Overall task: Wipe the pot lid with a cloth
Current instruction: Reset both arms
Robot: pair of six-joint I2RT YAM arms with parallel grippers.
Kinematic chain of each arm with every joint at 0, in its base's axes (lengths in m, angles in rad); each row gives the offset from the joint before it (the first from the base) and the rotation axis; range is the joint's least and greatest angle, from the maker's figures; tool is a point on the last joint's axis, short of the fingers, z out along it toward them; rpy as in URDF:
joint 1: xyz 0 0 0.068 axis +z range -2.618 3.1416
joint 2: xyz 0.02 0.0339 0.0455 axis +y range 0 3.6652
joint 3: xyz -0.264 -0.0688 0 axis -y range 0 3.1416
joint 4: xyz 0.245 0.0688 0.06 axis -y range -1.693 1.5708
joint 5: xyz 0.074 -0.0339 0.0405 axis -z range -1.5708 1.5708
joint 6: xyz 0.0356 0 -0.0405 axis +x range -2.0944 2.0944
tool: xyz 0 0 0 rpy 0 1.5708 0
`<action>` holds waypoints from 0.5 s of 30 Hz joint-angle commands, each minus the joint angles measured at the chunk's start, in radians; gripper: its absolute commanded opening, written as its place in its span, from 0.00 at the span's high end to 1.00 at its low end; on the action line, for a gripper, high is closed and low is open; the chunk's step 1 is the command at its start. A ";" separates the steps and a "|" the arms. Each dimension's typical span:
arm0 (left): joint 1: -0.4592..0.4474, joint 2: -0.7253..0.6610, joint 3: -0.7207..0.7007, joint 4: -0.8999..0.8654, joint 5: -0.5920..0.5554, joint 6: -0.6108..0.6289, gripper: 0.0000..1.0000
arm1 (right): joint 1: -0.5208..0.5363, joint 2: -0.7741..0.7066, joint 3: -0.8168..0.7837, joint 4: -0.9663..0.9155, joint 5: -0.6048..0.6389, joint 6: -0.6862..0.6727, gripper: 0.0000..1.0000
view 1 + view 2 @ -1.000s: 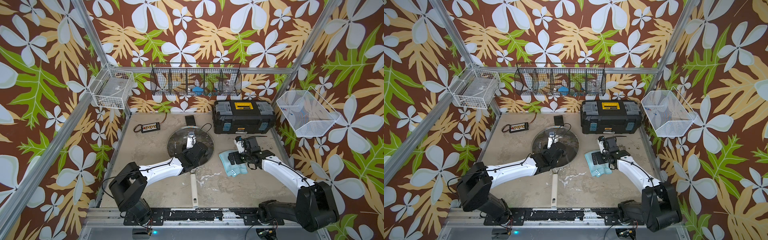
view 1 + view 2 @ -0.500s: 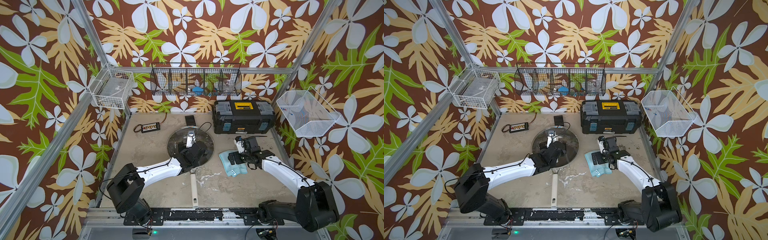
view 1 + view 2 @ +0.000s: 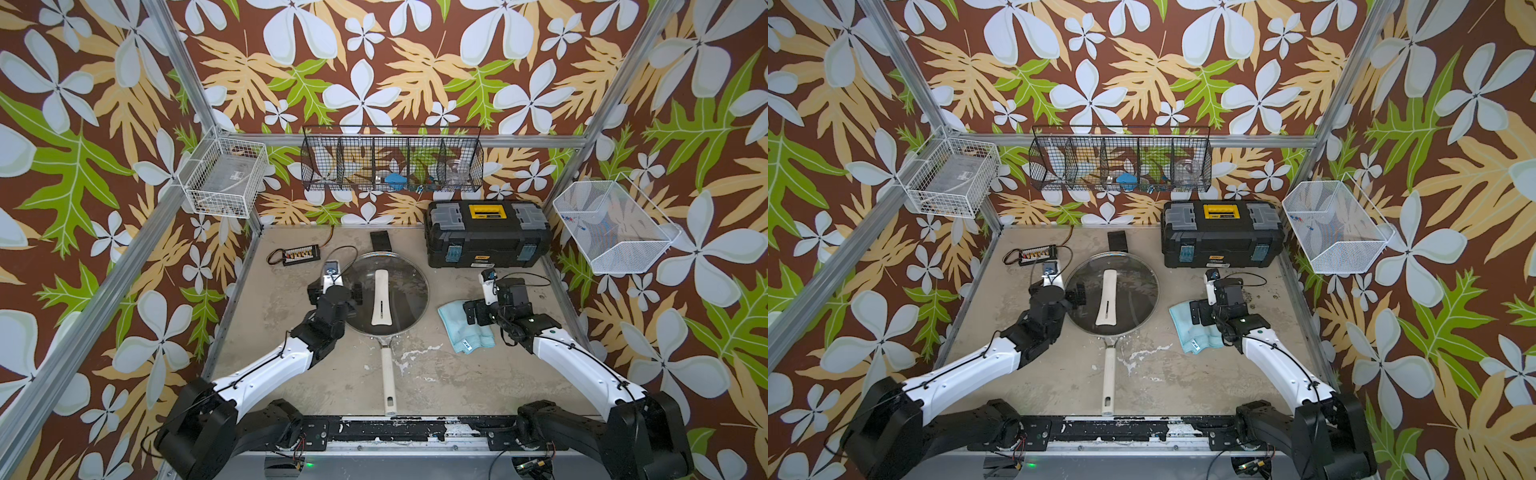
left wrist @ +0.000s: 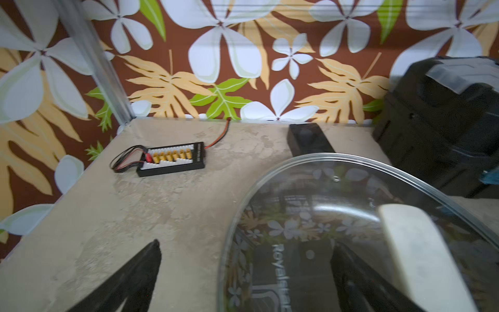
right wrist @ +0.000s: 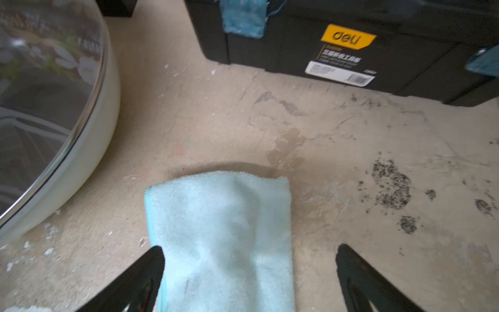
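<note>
Two grippers, both spread wide and empty in both top views: left gripper sits at the rim of the lid, right gripper hangs over the cloth just beside the lid. Left wrist: jaws straddle the rim, nothing gripped. Right wrist: cloth between the jaws, ungripped. We'd drop straight, pinch a thick fold, lift clear before crossing to the lid.
</note>
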 commanded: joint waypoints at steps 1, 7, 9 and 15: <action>0.106 -0.082 -0.076 0.116 0.161 0.070 0.00 | -0.018 -0.032 -0.078 0.215 -0.011 -0.052 0.00; 0.164 -0.108 -0.168 0.247 0.072 0.215 0.00 | -0.057 -0.078 -0.307 0.636 0.061 -0.071 0.00; 0.184 -0.079 -0.177 0.256 0.039 0.206 0.00 | -0.085 -0.063 -0.351 0.741 0.060 -0.056 0.00; 0.212 -0.037 -0.331 0.506 0.096 0.178 0.00 | -0.133 0.036 -0.435 0.995 0.064 -0.044 0.00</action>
